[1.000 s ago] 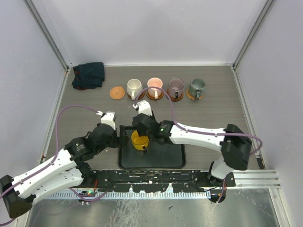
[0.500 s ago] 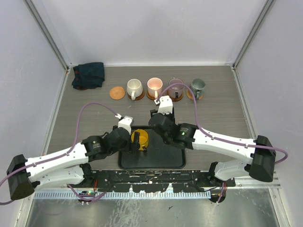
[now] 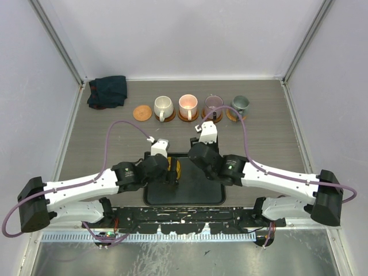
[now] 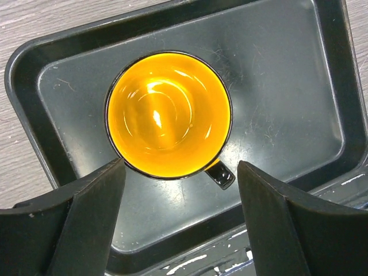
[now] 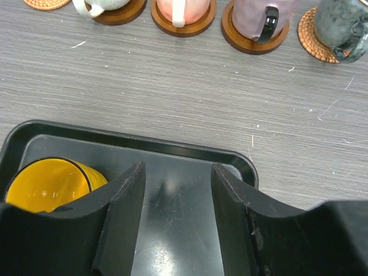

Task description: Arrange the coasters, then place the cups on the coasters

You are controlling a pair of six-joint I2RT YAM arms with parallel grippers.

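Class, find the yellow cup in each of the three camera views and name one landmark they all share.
Top external: the yellow cup is a sliver at the left of the black tray, mostly hidden under the left claw.
Left wrist: the cup fills the upper centre, seen from above.
Right wrist: the cup sits at bottom left, partly hidden.
Shared landmark: the black tray under it.

Bright, even, diffuse light from overhead. Shadows soft and weak, only close under the arms in the top view. Strong glare inside the yellow cup (image 4: 168, 115): white streaks at centre of the left wrist view. Dull sheen across the black tray (image 4: 276, 86) floor. Fingers (image 4: 86, 218) along lower edge dark, slightly soft. Table (image 5: 172, 75) grain sharp in right wrist view.
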